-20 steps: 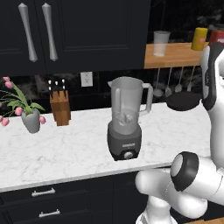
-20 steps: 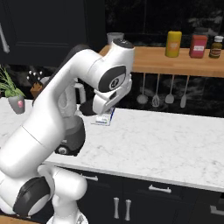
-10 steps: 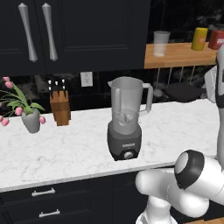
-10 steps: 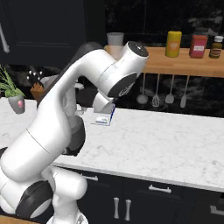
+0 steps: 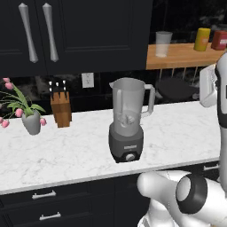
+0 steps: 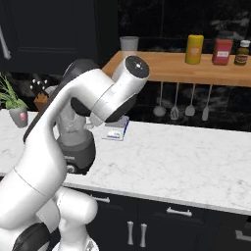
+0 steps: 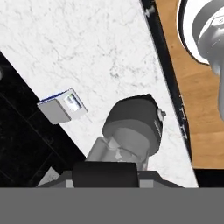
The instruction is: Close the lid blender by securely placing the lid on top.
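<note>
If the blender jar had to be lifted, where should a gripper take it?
By the side handle of the blender, on its right in the left base view, coming from that side. It is a slim upright loop standing clear of the wide, smooth jar wall.

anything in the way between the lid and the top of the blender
Nothing visible does. In the hand view the lid sits just before the blender, with no object between them. The left base view shows the jar's mouth open.
</note>
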